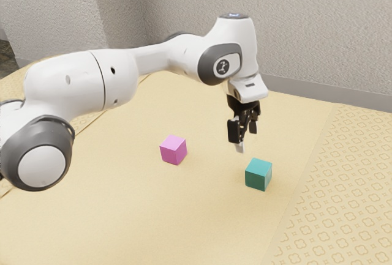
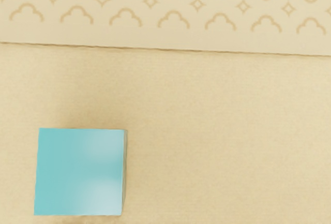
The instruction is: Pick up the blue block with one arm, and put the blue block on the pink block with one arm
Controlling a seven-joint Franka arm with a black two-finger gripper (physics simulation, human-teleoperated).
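The table [image 1: 184, 228] lay wide and bare under a plain tan mat, with a patterned border [image 1: 343, 179] along the exterior view's right. The arm [image 1: 92, 87] reached in from that view's left and hung its gripper [image 1: 246, 140] above the mat, jaws apart and holding nothing. It hovered between the two blocks, nearer the blue block [image 1: 258, 174], which sat flat on the mat just past it toward the exterior view's right. The pink block [image 1: 173, 149] stood well apart from the blue one, on the other side. The step in hand looked like the approach to the grasp. In the wrist view the blue block [image 2: 80, 171] lay off-centre, so the hand likely needed to shift over it before descending. Squaring the jaws to two opposite flat faces and coming straight down would probably give the surest grip. Room seemed generous: nothing stood between the blocks, so a lifted carry across to the pink block looked unobstructed. The border's seam [image 2: 165, 48] ran beyond the blue block, with open mat between them.
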